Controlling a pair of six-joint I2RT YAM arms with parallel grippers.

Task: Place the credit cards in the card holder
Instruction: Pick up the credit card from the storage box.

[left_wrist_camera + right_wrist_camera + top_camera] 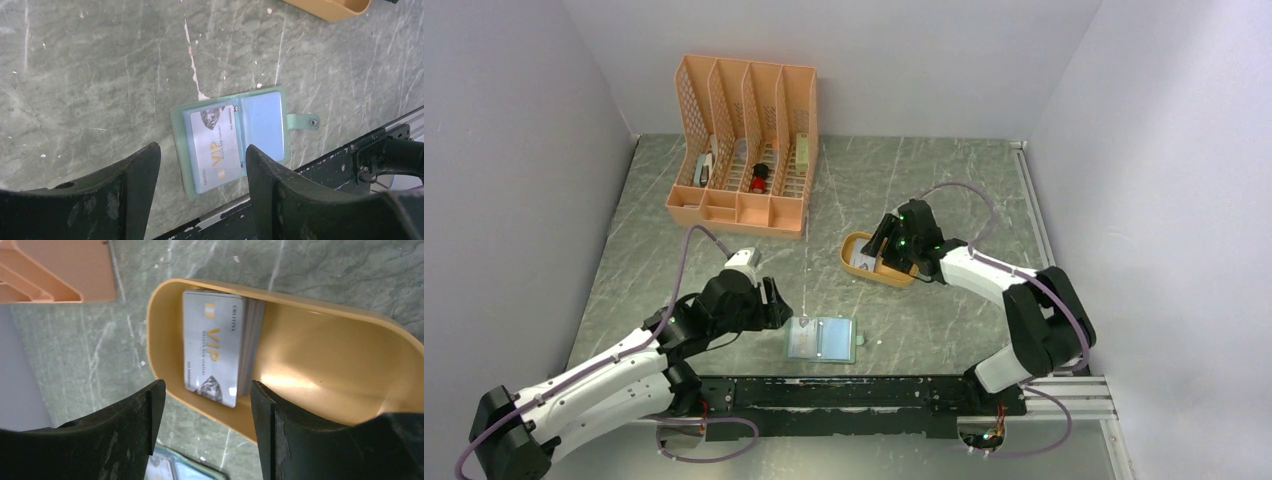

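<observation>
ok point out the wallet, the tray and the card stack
wallet (pixel 260 125): left wrist view, bare clear sleeve
tray (pixel 320 355): right wrist view, bare inner floor
card stack (pixel 212 347): right wrist view, top card's face

The white-and-black left arm (pixel 604 368) stretches low, forward and rightward from its base. Its black 2-finger left claw (pixel 776 305) points down, jaws spread wide with nothing between them. The matching right arm (pixel 976 270) bends sharply at the elbow and reaches leftward. The right claw (pixel 886 240) angles down, jaws apart, empty.
</observation>
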